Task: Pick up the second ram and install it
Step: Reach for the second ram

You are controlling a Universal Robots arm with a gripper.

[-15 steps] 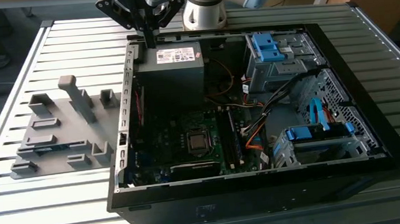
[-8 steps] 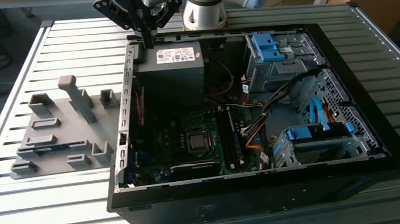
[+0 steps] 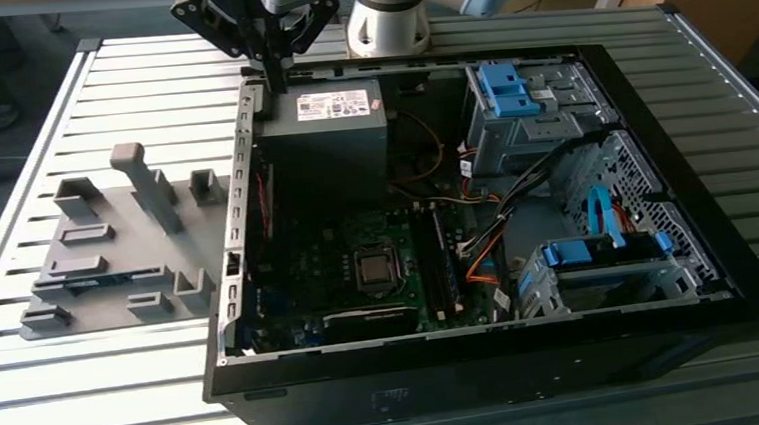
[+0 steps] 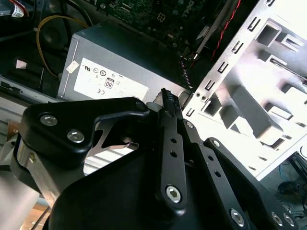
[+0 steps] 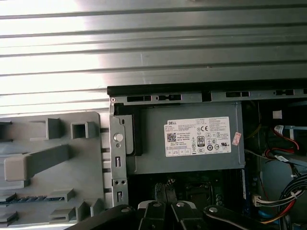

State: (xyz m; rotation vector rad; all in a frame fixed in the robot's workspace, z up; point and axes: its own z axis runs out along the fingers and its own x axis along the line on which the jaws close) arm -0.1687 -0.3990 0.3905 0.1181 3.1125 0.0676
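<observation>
1. The gripper (image 3: 271,78) hung above the rear corner of the computer case (image 3: 497,360), beside the power supply (image 3: 323,131). Its fingers were pressed together and held nothing.
2. The second ram (image 3: 84,284) lay in a slot of the grey holder (image 3: 121,241) outside the case, on the exterior view's left and well apart from the gripper.
3. The slot probably served to fix the stick's position for gripping.

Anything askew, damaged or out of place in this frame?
Nothing stands out. The open computer case lies on the table, the ram stick sits in its grey holder, and the pincer hangs shut above the power supply.
</observation>
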